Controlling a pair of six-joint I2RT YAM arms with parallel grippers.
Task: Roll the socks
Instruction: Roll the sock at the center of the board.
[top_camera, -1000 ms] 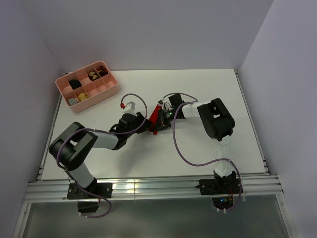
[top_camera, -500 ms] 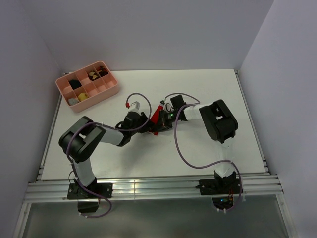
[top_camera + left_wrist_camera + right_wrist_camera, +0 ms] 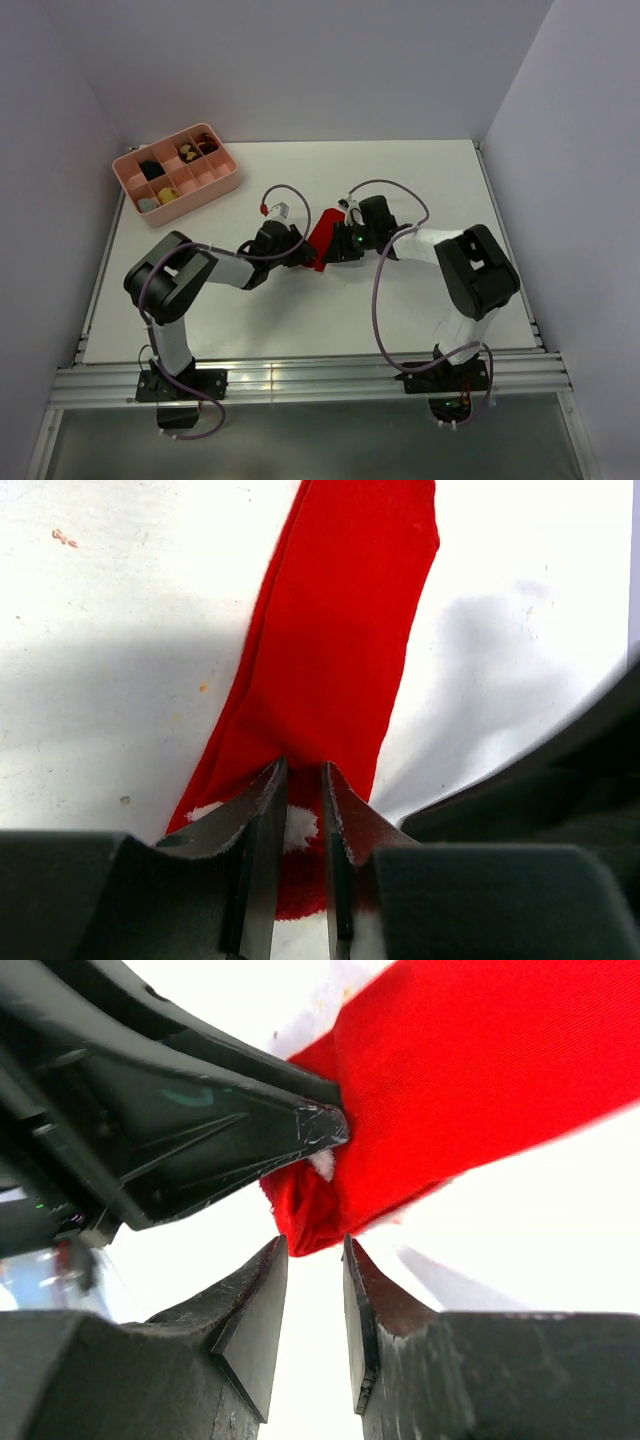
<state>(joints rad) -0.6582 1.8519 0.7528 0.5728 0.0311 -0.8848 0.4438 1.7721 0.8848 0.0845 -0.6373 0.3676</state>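
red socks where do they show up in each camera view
Top external: socks just above picture centre.
Left wrist: socks run from top centre down into the left gripper.
Right wrist: socks fill the upper right.
Shared landmark: left gripper pinching the socks' white-marked end.

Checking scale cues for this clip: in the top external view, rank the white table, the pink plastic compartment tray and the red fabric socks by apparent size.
Largest: white table.
Then: pink plastic compartment tray.
Smallest: red fabric socks, though partly hidden.
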